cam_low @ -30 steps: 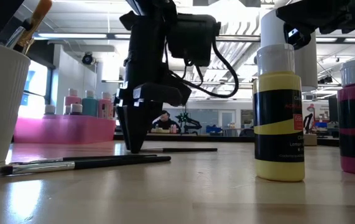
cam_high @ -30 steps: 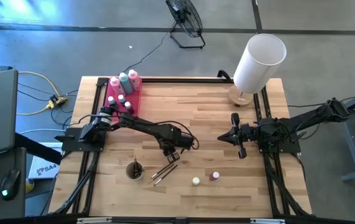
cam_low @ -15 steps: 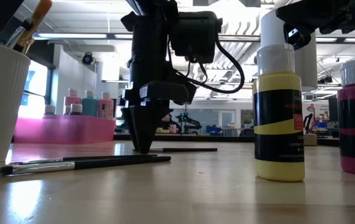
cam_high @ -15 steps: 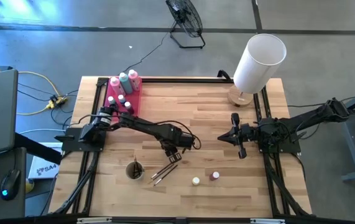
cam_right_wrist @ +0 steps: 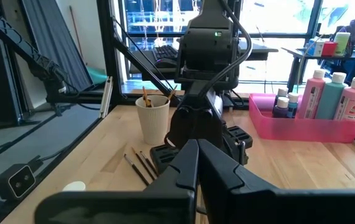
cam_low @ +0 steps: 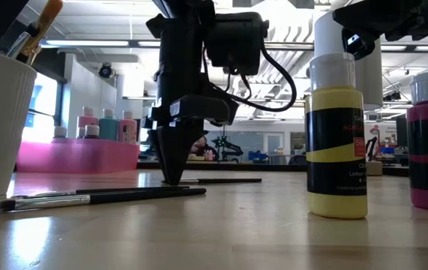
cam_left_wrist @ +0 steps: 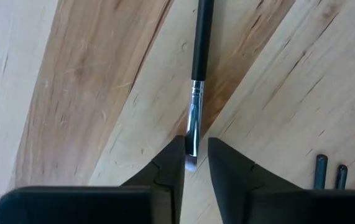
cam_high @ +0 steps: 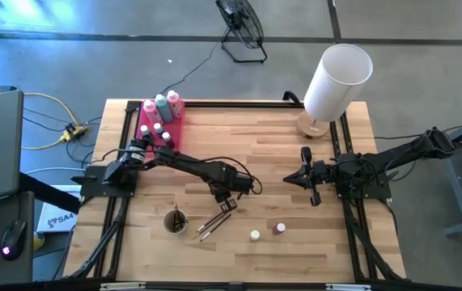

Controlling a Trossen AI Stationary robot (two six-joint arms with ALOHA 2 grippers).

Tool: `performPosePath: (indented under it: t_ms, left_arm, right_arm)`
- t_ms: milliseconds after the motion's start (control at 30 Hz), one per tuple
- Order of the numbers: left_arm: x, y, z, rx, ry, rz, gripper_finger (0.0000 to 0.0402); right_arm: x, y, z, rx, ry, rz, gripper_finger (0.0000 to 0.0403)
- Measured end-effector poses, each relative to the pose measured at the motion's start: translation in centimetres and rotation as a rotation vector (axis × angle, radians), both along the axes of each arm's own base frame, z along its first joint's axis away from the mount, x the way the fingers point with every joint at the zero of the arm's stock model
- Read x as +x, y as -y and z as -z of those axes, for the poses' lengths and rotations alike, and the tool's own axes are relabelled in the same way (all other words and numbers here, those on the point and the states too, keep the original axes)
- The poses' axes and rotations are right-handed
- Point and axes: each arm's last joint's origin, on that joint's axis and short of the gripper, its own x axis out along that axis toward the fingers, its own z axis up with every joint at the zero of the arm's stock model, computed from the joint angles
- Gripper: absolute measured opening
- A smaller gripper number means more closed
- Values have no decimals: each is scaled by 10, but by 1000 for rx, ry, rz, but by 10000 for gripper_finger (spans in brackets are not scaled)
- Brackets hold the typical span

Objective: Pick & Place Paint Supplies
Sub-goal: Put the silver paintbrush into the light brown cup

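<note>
Pinching down on the table [cam_high: 295, 170], my left gripper [cam_left_wrist: 194, 163] has its fingers nearly together around the metal ferrule of a thin brush [cam_left_wrist: 199, 56] lying mid-table; my right gripper [cam_right_wrist: 197, 163] waits shut.

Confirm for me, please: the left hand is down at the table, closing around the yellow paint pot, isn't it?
Not quite: the left hand is down at the table, but closing around a thin brush, not the yellow pot, as the left wrist view shows.
</note>
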Motion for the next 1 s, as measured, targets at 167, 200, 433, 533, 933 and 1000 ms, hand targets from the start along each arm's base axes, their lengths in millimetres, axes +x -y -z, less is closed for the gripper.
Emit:
performPosePath:
  t_ms: [167,200,433,533,933,1000]
  left_arm:
    - [0,0,0,-2,1,1,50]
    - [0,0,0,-3,0,0,47]
    - [0,0,0,-4,0,1,28]
    - [0,0,0,-4,-1,1,19]
    - [0,0,-1,3,0,32,2]
    - [0,0,-1,4,-2,42,1]
  right_arm:
    - [0,0,0,0,0,0,3]
    - [0,0,0,0,0,0,3]
    - [0,0,0,0,0,0,3]
    - [0,0,0,0,0,0,3]
    - [0,0,0,0,0,0,3]
    - [0,0,0,0,1,0,3]
